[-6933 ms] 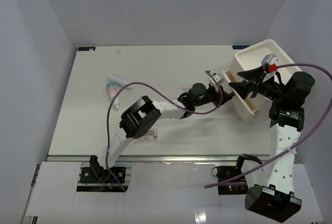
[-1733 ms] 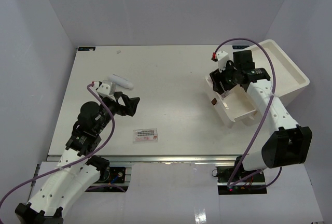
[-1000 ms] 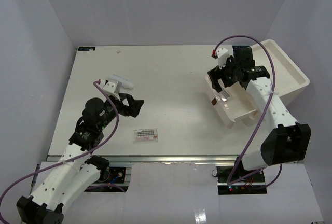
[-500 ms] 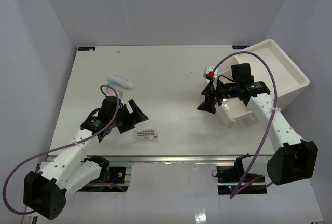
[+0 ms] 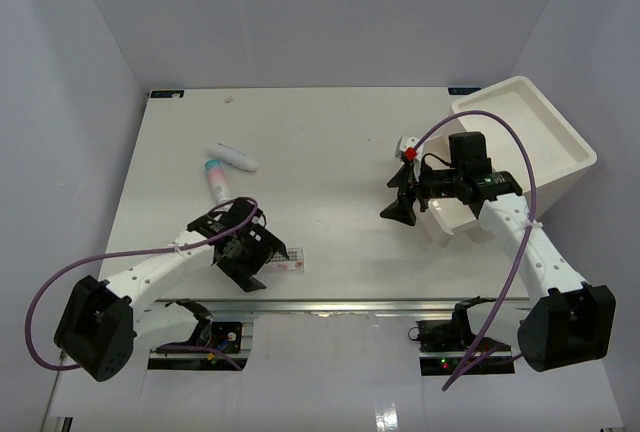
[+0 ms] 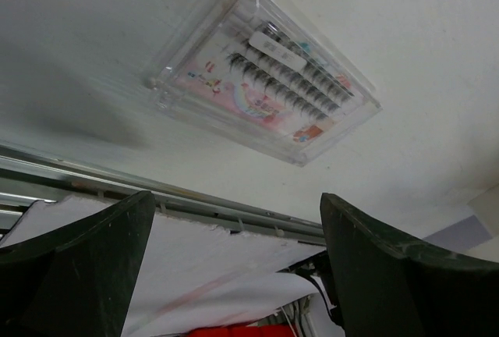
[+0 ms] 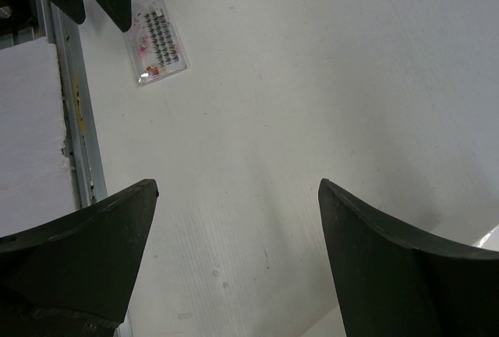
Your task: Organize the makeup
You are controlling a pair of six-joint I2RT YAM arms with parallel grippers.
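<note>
A flat clear packet [image 5: 296, 263] with rows of dark dots lies near the table's front edge; it also shows in the left wrist view as the packet [image 6: 265, 79] and in the right wrist view as the packet [image 7: 160, 40]. My left gripper [image 5: 267, 266] is open right beside its left end, nothing between its fingers [image 6: 78, 267]. A white tube [image 5: 233, 157] and a pink teal-capped tube [image 5: 214, 181] lie at the back left. My right gripper [image 5: 390, 197] hangs open over bare table mid-right, empty, its fingers [image 7: 390, 259] spread wide.
A big white bin [image 5: 545, 127] stands tilted at the right edge, just behind the right gripper; its corner [image 7: 490, 237] shows in the right wrist view. The metal rail [image 6: 195, 196] of the table's front edge runs just in front of the left gripper.
My left gripper has swung down and left toward the front edge, arriving beside the packet. The right gripper has dropped and shifted sideways. The left has opened; the right stays open.
</note>
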